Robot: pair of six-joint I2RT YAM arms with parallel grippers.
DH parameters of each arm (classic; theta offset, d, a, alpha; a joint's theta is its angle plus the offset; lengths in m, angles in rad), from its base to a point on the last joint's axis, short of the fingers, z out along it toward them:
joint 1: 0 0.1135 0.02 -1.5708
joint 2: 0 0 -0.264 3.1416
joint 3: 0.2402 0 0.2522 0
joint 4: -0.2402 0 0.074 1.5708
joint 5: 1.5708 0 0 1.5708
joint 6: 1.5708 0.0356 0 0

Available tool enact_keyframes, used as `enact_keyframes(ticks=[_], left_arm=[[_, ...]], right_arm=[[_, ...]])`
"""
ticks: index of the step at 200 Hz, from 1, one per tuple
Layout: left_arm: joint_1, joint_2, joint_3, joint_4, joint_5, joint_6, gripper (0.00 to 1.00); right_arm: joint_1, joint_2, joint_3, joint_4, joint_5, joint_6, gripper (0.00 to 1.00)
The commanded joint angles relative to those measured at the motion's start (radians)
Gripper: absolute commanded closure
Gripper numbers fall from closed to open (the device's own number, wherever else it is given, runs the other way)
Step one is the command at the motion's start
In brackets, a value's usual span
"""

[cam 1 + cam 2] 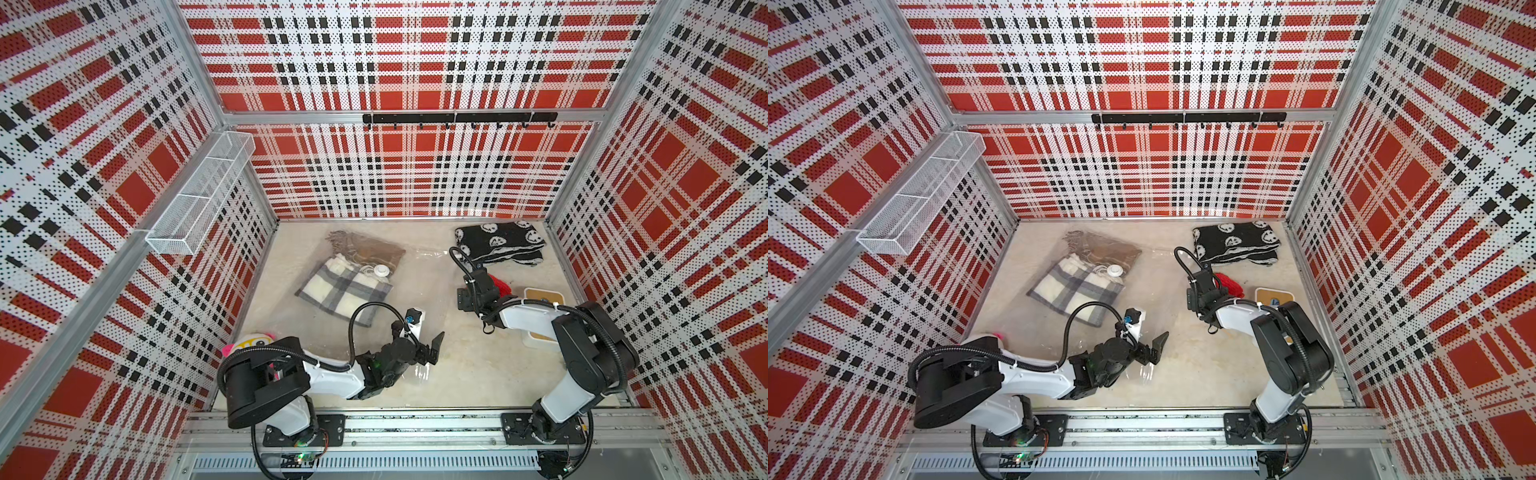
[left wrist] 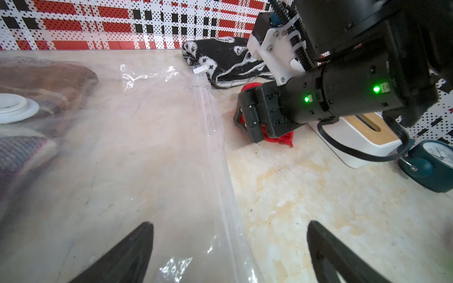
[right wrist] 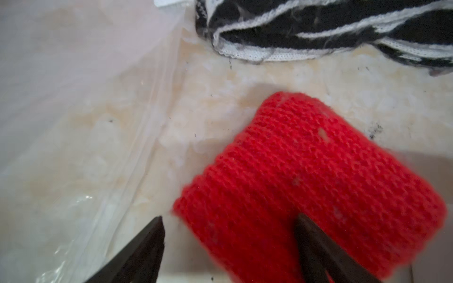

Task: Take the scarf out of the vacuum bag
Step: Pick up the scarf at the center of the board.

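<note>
The only marks you might read are a blue one on the wooden lid of the white tissue box (image 1: 1273, 302), too small to make out, and the dial of the teal alarm clock (image 2: 431, 164), whose figures are blurred. Your table (image 1: 478, 374) has a beige marbled top. It is walled on three sides by perforated panels (image 1: 395, 62) printed in red, black and white plaid. A white wire basket (image 1: 199, 195) hangs on the left wall and a black hook rail (image 1: 457, 117) runs across the back. The vacuum bag (image 2: 152, 152) lies flat on the left half of the table with its round white valve (image 1: 381, 271) facing up. Inside it you can see a grey-and-cream checked scarf (image 1: 340, 291) and a brown fringed scarf (image 1: 370, 249). A black-and-white scarf (image 1: 498, 243) lies outside the bag in the far right corner. Your left gripper (image 2: 230, 223) hovers over the bag's zip edge, its fingers wide apart and empty. Your right gripper (image 3: 229, 216) is down at a red knit piece (image 3: 306, 159) just beside the bag, jaws apart and straddling the knit's edge, not clamped.
</note>
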Motion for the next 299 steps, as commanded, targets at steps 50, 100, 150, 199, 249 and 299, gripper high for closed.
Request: enact_keyframes(ticks=[50,100,150,199,249,299], left_arm=[[0.022,-0.028,-0.048,0.081,0.013,-0.014,0.02],[0.033,-0.032,-0.067,0.105,0.022,-0.015,0.02],[0.046,-0.017,-0.063,0.118,0.016,-0.015,0.02],[0.040,-0.073,-0.109,0.160,-0.071,-0.014,0.02],[0.038,-0.059,-0.129,0.246,-0.094,-0.015,0.02],[0.039,-0.063,-0.118,0.246,-0.111,-0.015,0.02]], right_arm=[[0.015,0.156,0.110,-0.169,0.148,0.079,0.20],[0.015,0.179,0.138,-0.188,0.182,0.105,0.59],[-0.018,0.175,0.156,-0.094,0.095,0.076,0.85],[-0.049,0.093,0.131,-0.029,0.041,0.109,1.00],[-0.062,0.041,0.181,-0.055,0.036,0.134,1.00],[-0.068,0.038,0.295,-0.150,0.062,0.129,1.00]])
